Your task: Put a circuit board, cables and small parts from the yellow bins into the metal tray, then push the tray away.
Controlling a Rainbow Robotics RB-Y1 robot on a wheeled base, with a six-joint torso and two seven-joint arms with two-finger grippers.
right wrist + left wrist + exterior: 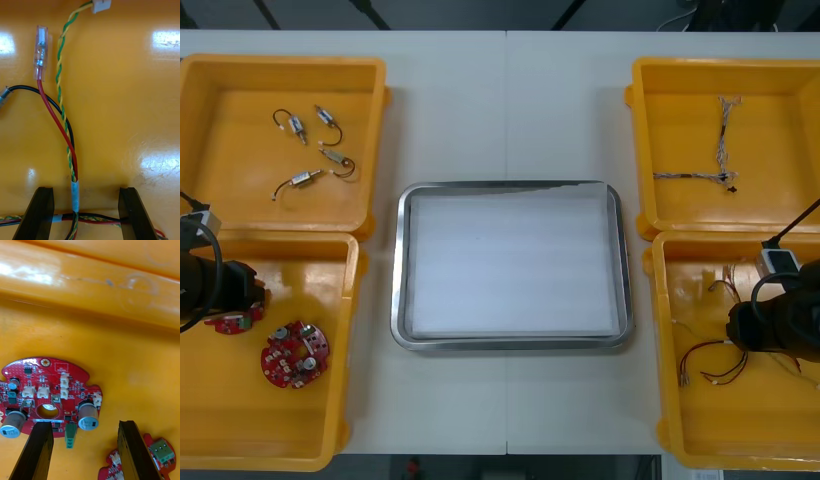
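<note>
Front: overhead, steeply down on table (510, 100); wrists: close on near yellow bins (220, 420), shared with front.

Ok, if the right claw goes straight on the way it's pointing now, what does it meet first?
Probably the cable bundle: the right claw is open, pointing into the yellow bin, with the wires lying between its fingers. The bin floor sits right behind them, though depth is unclear.
</note>
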